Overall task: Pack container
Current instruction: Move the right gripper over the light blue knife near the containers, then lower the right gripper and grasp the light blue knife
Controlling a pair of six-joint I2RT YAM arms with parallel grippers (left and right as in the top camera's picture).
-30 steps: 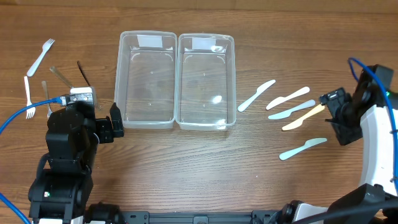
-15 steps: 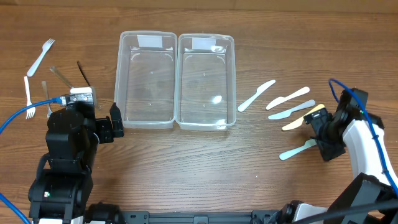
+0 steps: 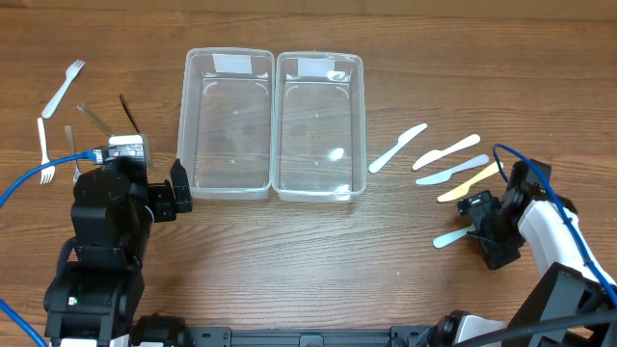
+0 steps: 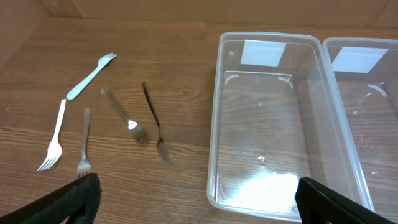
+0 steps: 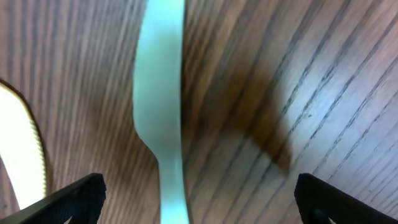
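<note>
**Desk:** Where does the right gripper (image 3: 480,229) sit?

**Photographer:** At four o'clock on the wooden table (image 3: 289,260), low over a pale blue knife (image 3: 448,236). The wrist camera shows its fingers (image 5: 74,196) spread wide. One stands on each side of the knife's handle, and they grip nothing.

**Desk:** And the other knives?

**Photographer:** Four lie loose at three o'clock. The tan knife (image 3: 469,180) is just at twelve o'clock of the gripper. Beyond it lie a blue knife (image 3: 450,171) and a white knife (image 3: 446,151). A fourth knife (image 3: 397,147) lies nearest the tubs.

**Desk:** The tubs?

**Photographer:** The left tub (image 3: 225,122) and the right tub (image 3: 319,125) are clear plastic. They stand side by side, long walls touching, toward twelve o'clock. All the cutlery lies on the wood outside them.

**Desk:** The left gripper (image 4: 199,208)?

**Photographer:** It is at eight o'clock, beside the left tub's near corner. Its fingers (image 4: 339,199) are wide apart and hold nothing. Five forks (image 4: 91,76) lie scattered at ten o'clock.
</note>
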